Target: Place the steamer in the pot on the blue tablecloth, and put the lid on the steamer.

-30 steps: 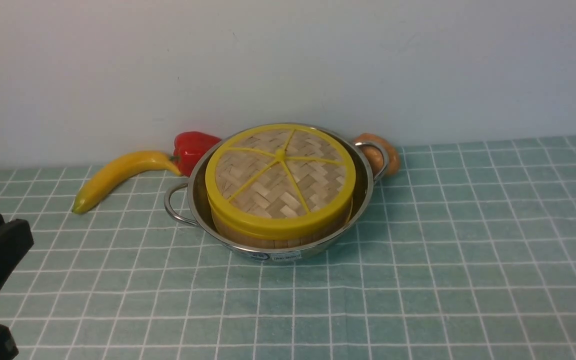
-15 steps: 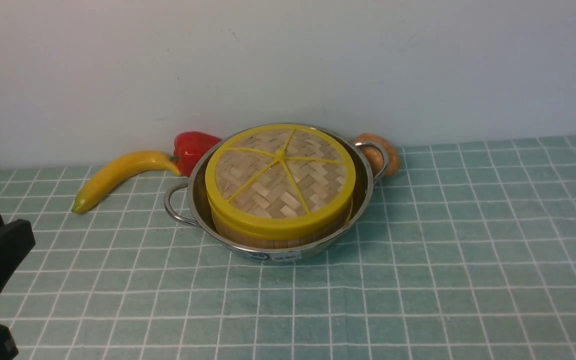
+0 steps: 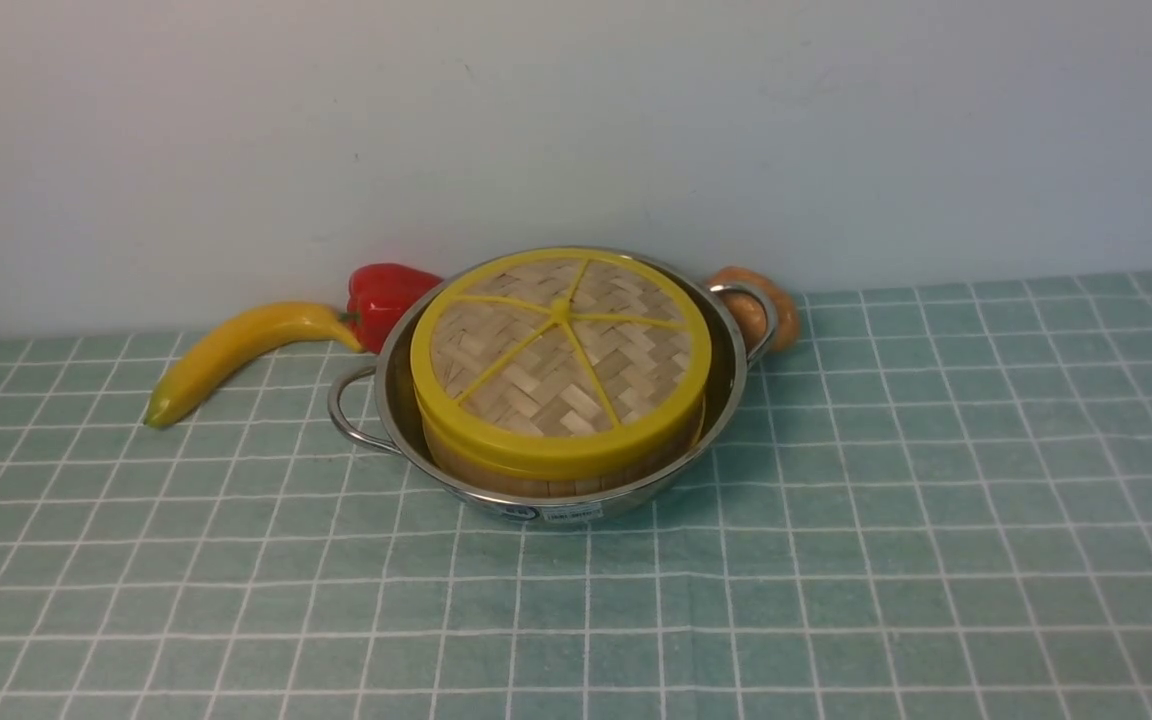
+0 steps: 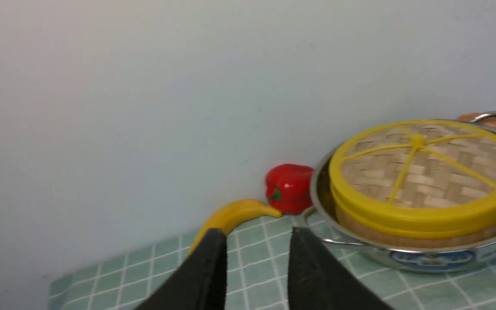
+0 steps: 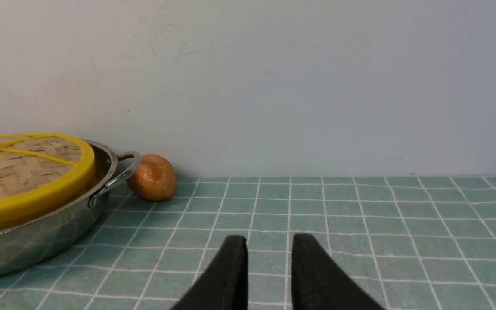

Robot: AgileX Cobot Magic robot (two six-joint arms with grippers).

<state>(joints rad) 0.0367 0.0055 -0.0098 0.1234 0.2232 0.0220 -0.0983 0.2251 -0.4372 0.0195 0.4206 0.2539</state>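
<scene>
The shiny pot (image 3: 391, 400) stands on the blue tablecloth (image 3: 836, 520) near the back wall. Inside it sits the bamboo steamer (image 3: 496, 478), and the woven lid (image 3: 561, 345) with yellow rim and spokes lies flat on top of it. Neither arm shows in the front view. In the left wrist view my left gripper (image 4: 254, 234) hangs open and empty, well short of the pot (image 4: 429, 258) and lid (image 4: 424, 172). In the right wrist view my right gripper (image 5: 269, 241) is open over bare cloth, away from the pot (image 5: 37, 241).
A yellow banana (image 3: 236, 350) and a red pepper (image 3: 386, 295) lie behind the pot on its left. A brown round fruit (image 3: 771, 310) sits behind its right handle. The pale wall runs close behind them all.
My left arm, seen at the front view's lower left edge earlier, has drawn back out of that view. The pot, steamer and lid have not moved.
</scene>
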